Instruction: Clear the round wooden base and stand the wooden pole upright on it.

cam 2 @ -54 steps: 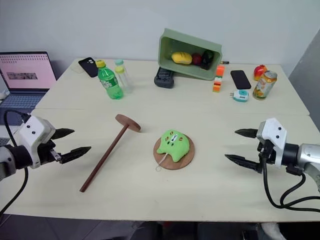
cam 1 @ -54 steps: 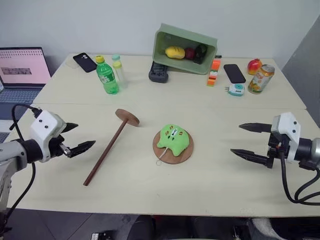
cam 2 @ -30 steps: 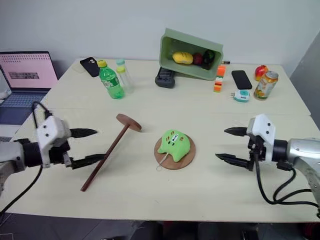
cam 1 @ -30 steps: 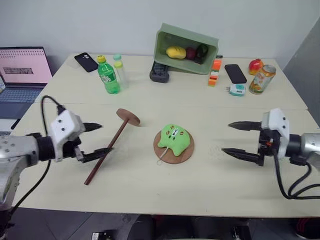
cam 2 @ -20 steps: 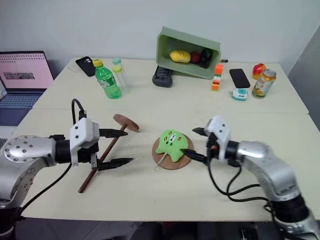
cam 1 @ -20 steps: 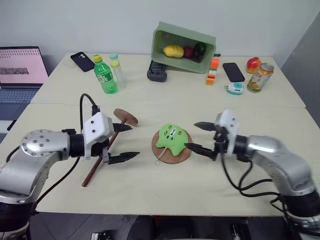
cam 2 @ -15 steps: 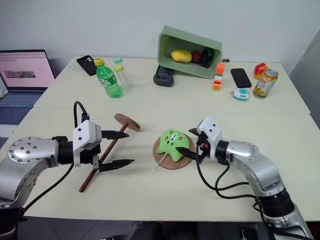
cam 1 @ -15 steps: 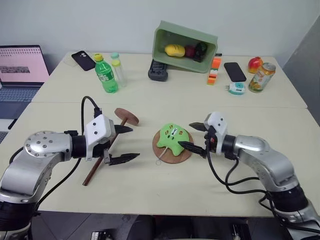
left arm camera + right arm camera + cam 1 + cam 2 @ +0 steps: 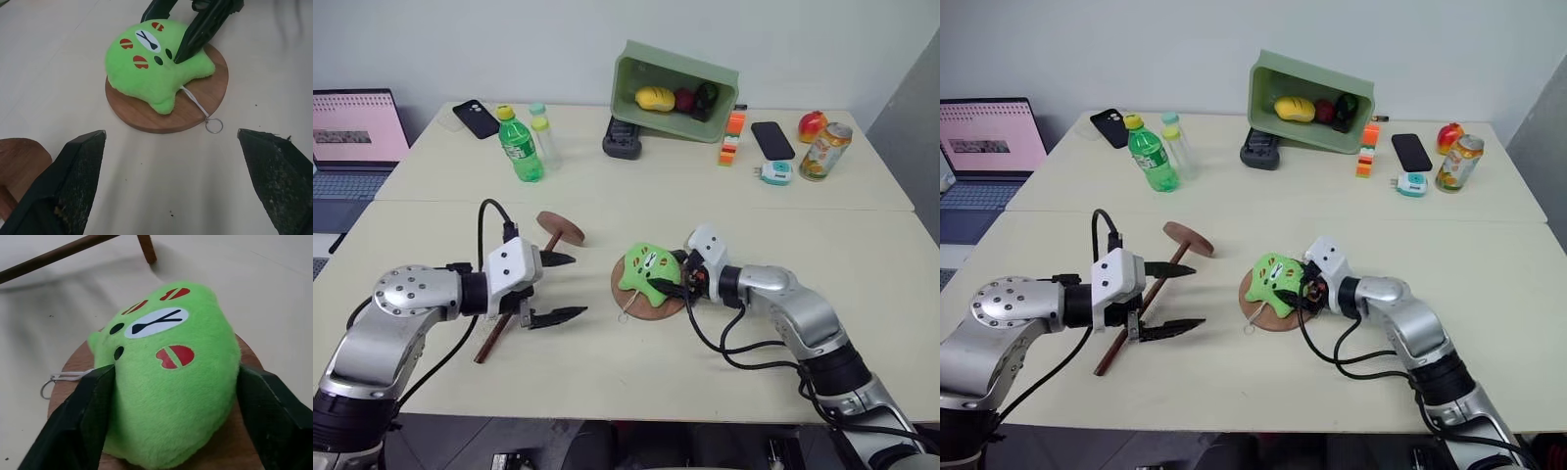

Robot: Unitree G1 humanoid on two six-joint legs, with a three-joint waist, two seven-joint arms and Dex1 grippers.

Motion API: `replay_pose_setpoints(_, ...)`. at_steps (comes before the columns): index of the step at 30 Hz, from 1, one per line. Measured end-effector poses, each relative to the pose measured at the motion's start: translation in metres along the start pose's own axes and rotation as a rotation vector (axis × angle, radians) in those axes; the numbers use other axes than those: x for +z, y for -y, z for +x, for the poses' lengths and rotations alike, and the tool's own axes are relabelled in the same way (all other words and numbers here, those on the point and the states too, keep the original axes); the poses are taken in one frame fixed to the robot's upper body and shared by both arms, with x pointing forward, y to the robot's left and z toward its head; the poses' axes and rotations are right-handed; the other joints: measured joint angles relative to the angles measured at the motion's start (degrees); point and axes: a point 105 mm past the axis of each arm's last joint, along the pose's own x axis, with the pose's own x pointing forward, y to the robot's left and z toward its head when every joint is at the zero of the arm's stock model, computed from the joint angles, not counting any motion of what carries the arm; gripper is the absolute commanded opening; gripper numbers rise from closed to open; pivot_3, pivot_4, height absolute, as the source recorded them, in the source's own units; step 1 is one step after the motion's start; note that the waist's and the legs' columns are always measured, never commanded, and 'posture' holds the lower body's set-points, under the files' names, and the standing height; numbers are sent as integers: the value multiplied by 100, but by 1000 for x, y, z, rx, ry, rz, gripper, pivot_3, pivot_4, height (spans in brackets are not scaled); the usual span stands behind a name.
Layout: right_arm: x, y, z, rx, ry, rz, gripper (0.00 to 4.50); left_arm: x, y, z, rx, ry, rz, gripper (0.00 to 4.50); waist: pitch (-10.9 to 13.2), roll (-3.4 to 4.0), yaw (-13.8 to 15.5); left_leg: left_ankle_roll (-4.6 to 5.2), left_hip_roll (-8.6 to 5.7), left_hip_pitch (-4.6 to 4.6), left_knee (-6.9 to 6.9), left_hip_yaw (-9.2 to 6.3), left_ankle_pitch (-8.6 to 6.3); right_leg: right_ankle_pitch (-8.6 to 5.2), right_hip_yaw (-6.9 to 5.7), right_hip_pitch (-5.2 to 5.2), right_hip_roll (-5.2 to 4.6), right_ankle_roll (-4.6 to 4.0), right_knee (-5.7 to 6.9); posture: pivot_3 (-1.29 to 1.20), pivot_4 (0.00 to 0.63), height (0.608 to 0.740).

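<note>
Our right gripper (image 9: 171,396) clamps the green plush (image 9: 649,270) on the round wooden base (image 9: 661,302); left gripper (image 9: 558,287) gapes beside the wooden pole (image 9: 536,259), unstood.

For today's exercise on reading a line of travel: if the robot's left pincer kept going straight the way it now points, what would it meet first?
Probably the green plush toy lying on the round wooden base. The left pincer stands open, with bare table between it and them; the base's near edge might come first, since depth is unclear.
</note>
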Motion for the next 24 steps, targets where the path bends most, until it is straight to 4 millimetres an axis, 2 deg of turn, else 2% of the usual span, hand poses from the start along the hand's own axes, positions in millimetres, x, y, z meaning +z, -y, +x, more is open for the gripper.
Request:
replay_pose_setpoints(3,1,1,-1,0,1,-30,2224,0,0,1,3,8,8,4500,0,0,2,0,0,0,1,0,0,0,-1,0,0,0,1,0,150,740)
replay_pose_setpoints(4,1,1,-1,0,0,-42,1878,-1,-1,1,7,13,5,4500,0,0,2,0,0,0,1,0,0,0,-1,0,0,0,1,0,150,740)
replay_pose_setpoints(8,2,-2,-3,1,10,-55,1170,-3,-2,1,10,20,-2,4500,0,0,3,0,-1,0,1,-1,0,0,-1,0,0,0,2,0,150,740)
replay_pose_setpoints(13,12,4,-20,-52,49,-59,207,13,-7,11,-11,101,9,4500,0,0,31,0,-7,-7,12,-5,0,0,-6,2,0,0,4,0,150,740)
replay_pose_setpoints(14,15,8,-27,-81,61,-53,50,17,-8,14,-14,119,10,4500,0,0,39,0,-8,-8,13,-5,0,0,-6,2,0,0,4,0,150,740)
replay_pose_setpoints(17,20,33,-56,-228,90,-20,23,31,-10,24,-27,182,-3,4500,0,-1,23,0,-7,-8,17,-4,0,0,-3,2,1,1,7,0,150,740)
replay_pose_setpoints(18,16,46,-73,-318,91,-1,23,40,-10,31,-41,216,-3,4500,0,-1,36,0,-9,-12,19,-10,0,0,-10,3,3,1,8,0,150,740)
replay_pose_setpoints(19,14,50,-77,-338,87,1,23,43,-10,33,-46,224,-2,4500,0,-1,55,0,-9,-14,23,-11,0,0,-11,4,4,1,7,0,150,740)
replay_pose_setpoints(20,8,61,-90,-407,66,6,23,48,-8,37,-59,243,2,4500,-1,-1,56,0,-12,-15,26,-8,0,0,-9,4,4,1,7,0,150,740)
replay_pose_setpoints(21,-6,79,-116,-536,17,4,23,56,-8,45,-78,267,5,4500,-1,-1,64,1,-18,-16,29,-6,0,0,-7,6,0,2,9,0,150,740)
replay_pose_setpoints(24,-35,110,-163,-774,-37,81,23,72,-5,61,-113,319,14,4500,-1,-2,43,1,-17,-15,42,3,0,0,4,6,3,2,19,0,150,740)
